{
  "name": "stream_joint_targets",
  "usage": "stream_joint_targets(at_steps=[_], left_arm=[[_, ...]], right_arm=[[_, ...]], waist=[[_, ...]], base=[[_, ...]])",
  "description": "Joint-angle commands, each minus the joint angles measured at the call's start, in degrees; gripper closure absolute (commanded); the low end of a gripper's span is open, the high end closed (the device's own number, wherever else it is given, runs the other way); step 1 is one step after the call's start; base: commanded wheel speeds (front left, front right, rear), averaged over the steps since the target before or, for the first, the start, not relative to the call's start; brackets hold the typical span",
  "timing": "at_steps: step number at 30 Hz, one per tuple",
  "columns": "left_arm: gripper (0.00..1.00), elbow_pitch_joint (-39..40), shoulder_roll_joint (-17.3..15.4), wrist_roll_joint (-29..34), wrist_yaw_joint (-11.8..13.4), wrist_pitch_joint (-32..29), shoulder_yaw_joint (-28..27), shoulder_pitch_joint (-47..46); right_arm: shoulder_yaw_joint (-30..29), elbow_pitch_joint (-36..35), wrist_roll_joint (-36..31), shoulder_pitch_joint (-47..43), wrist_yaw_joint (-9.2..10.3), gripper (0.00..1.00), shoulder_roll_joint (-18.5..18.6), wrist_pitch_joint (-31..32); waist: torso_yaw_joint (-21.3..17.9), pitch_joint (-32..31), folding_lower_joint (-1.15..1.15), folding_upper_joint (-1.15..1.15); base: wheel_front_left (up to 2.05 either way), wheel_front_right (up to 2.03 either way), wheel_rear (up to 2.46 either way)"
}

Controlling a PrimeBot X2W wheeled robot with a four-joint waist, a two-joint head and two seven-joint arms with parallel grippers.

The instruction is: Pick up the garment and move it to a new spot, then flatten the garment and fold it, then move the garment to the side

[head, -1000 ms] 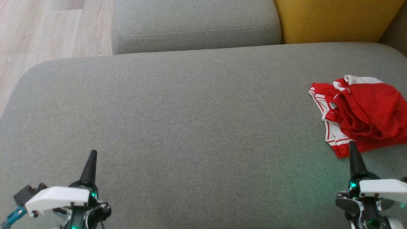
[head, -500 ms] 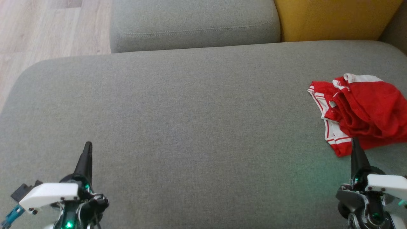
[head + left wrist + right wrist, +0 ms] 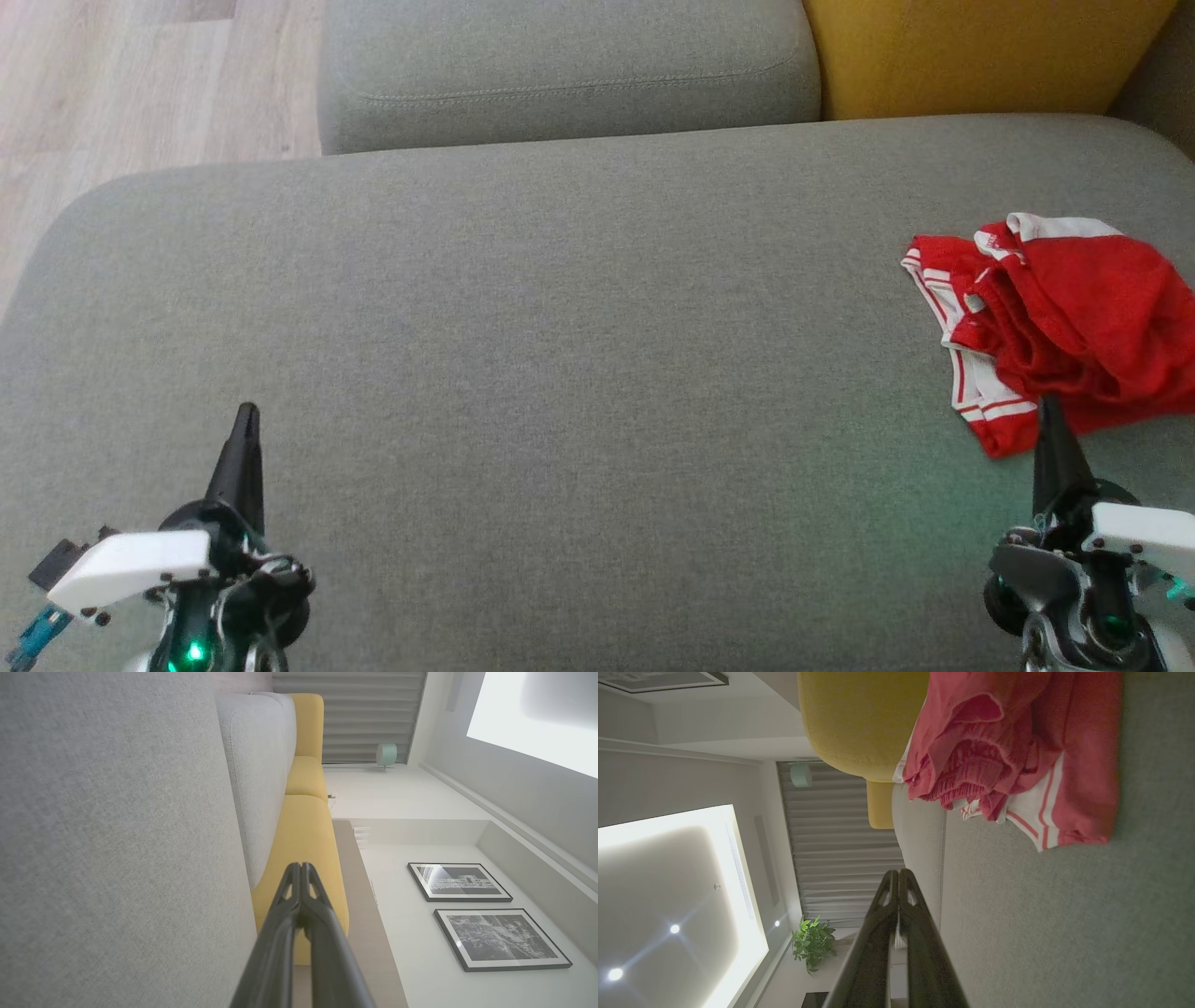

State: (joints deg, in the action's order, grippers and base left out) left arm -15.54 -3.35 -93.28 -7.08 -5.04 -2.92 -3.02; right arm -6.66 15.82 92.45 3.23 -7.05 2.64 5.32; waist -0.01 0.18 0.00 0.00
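Observation:
The garment, red with white stripes along its hem, lies crumpled at the right edge of the grey sofa seat. My right gripper is shut and empty, its tip just short of the garment's near hem. In the right wrist view the garment lies ahead and to the right of the shut right gripper. At the lower left, my left gripper is shut with nothing in it, far from the garment. The left wrist view shows the left gripper closed tip to tip above the seat.
A grey back cushion and a yellow cushion stand behind the seat. Wooden floor shows at the upper left past the seat's rounded corner. Framed pictures hang on a wall in the left wrist view.
Both grippers have moved forward a little, the right tip nearing the garment's hem. The head camera has shifted slightly. The garment has not moved.

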Motion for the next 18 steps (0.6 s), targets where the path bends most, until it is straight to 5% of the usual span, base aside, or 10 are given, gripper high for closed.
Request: stream_joint_targets(at_steps=[1, 18], left_arm=[[1.00, 1.54, -0.49, 0.02, -0.41, -0.39, -2.29, -3.06], [1.00, 1.53, -0.29, 0.26, -0.41, -0.62, -2.57, -3.08]], right_arm=[[0.99, -1.84, 0.42, 2.88, -0.44, 1.00, 0.86, 0.49], [0.79, -1.83, 0.25, 2.89, -0.44, 1.00, 0.72, 0.65]], waist=[[0.01, 0.00, 0.00, 0.00], [0.01, 0.00, 0.00, 0.00]], base=[[0.00, 0.00, 0.00], [0.00, 0.00, 0.00]])
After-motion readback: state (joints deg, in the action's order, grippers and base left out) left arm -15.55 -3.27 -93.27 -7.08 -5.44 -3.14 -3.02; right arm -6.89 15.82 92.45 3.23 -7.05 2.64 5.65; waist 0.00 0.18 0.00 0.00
